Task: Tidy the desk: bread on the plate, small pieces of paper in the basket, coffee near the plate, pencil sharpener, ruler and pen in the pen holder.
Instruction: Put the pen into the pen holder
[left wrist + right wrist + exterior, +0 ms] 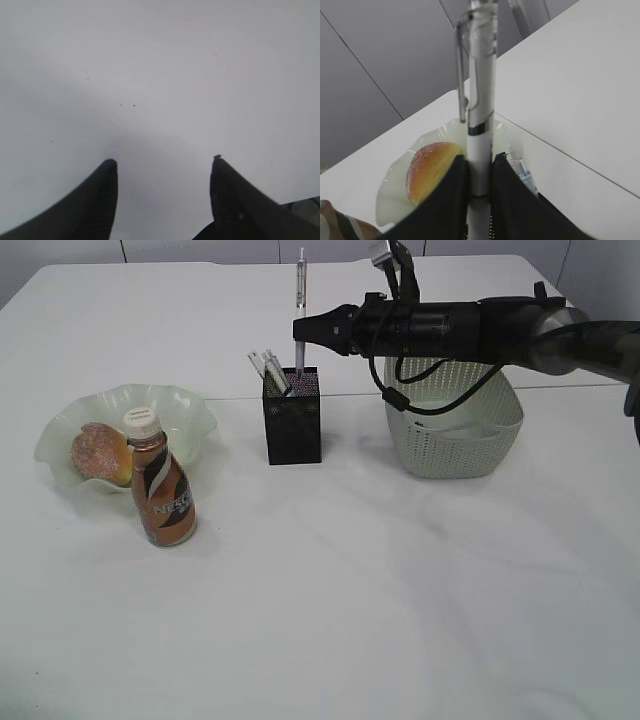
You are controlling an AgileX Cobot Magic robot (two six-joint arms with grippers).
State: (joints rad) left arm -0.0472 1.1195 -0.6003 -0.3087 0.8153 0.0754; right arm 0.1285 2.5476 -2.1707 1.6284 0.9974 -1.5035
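My right gripper [300, 332] reaches in from the right and is shut on a white pen [300, 285], held upright with its lower end in the black mesh pen holder [293, 430]. The right wrist view shows both fingers [452, 195] pressed against the pen [482, 115]. A clear ruler [270, 370] leans out of the holder. The bread [100, 453] lies on the pale green plate [185, 410], and the coffee [162, 490] stands just in front of it. My left gripper [164, 160] hangs open over bare table. The pencil sharpener is out of view.
The grey-green basket [455, 440] stands right of the pen holder, under my right arm; what lies inside is unclear. The white table [400, 590] stretches wide towards the front. A seam between two tabletops runs behind the holder.
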